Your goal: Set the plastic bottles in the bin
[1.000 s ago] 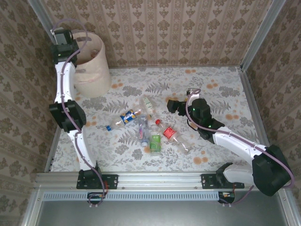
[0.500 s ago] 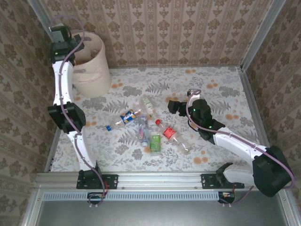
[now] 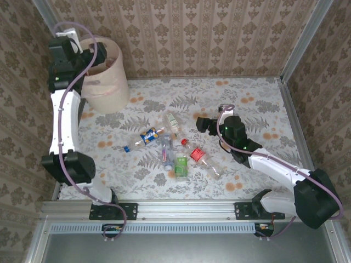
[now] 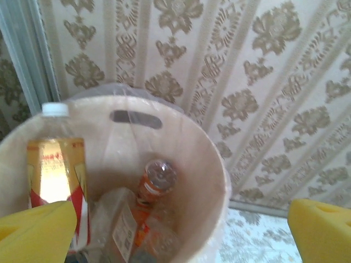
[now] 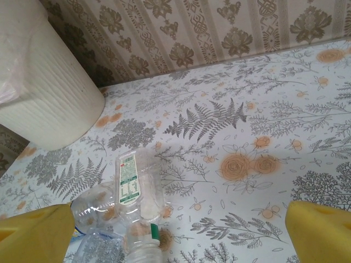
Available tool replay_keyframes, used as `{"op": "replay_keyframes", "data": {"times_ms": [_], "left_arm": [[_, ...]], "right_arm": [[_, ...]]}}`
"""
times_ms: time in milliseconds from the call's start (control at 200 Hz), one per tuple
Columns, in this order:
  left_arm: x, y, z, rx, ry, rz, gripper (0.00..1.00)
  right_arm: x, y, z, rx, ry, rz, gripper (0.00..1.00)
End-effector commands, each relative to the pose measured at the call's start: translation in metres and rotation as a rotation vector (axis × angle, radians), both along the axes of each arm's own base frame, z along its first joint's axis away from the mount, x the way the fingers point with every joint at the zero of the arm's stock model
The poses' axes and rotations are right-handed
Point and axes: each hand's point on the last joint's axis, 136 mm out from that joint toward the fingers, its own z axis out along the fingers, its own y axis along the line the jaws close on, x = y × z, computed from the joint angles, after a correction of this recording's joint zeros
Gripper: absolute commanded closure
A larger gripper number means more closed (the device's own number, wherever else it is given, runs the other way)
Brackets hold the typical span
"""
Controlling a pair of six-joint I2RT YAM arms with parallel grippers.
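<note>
The bin [image 3: 108, 76] stands in the far left corner. My left gripper [image 3: 70, 55] hovers above its left rim, open and holding nothing. In the left wrist view the yellow fingers [image 4: 34, 233] stand wide apart over the bin [image 4: 211, 164], which holds a yellow-and-red labelled bottle [image 4: 55, 170], an orange bottle [image 4: 156, 179] and a white-labelled one [image 4: 127, 230]. Several plastic bottles [image 3: 175, 148] lie clustered mid-table, among them a blue-labelled [image 3: 149, 135], a green-labelled [image 3: 181, 164] and a red-labelled one [image 3: 198, 155]. My right gripper [image 3: 202, 124] is open just right of the cluster, facing a clear green-labelled bottle [image 5: 135, 185].
Patterned walls close the table at the back and both sides. A metal rail [image 3: 181, 209] runs along the near edge. Flowered tabletop [image 3: 247, 104] stretches between the bottles and the right wall. In the right wrist view the bin's ribbed side [image 5: 44, 82] is at far left.
The left arm has risen and brought its gripper further over the bin, its elbow dropping toward the near edge. The right arm has barely shifted.
</note>
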Motion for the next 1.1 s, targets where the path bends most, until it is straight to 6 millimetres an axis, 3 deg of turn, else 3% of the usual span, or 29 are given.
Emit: {"op": "replay_keyframes", "data": {"times_ms": [0, 125, 230, 425, 620, 645, 865, 980, 1095], "left_arm": [[-0.015, -0.024, -0.009, -0.029, -0.017, -0.081, 0.0], [-0.033, -0.054, -0.032, -0.032, 0.008, -0.117, 0.0], [-0.043, -0.082, -0.063, -0.025, 0.076, -0.144, 0.0], [-0.062, -0.132, -0.139, -0.14, 0.304, -0.106, 0.0], [-0.113, -0.168, -0.204, -0.131, 0.495, -0.089, 0.06], [-0.125, -0.182, -0.213, -0.126, 0.523, -0.129, 0.07], [-0.194, -0.223, -0.281, -0.081, 0.778, -0.288, 0.1], [-0.21, -0.236, -0.309, -0.038, 0.872, -0.321, 0.12], [-0.21, -0.244, -0.327, -0.016, 0.924, -0.335, 0.16]], "right_arm": [[0.003, -0.003, -0.011, 0.006, 0.021, -0.023, 0.0], [0.003, -0.001, -0.018, 0.017, 0.051, -0.018, 0.0], [0.002, -0.001, -0.02, 0.016, 0.058, -0.018, 0.0], [0.001, -0.006, -0.025, 0.0, 0.084, -0.042, 0.0], [-0.001, -0.011, -0.027, -0.016, 0.085, -0.058, 0.0], [-0.001, -0.011, -0.027, -0.02, 0.086, -0.058, 0.0], [0.002, -0.013, -0.03, -0.033, 0.088, -0.07, 0.0], [0.004, -0.01, -0.031, -0.027, 0.096, -0.064, 0.0], [0.004, -0.009, -0.03, -0.023, 0.1, -0.06, 0.0]]}}
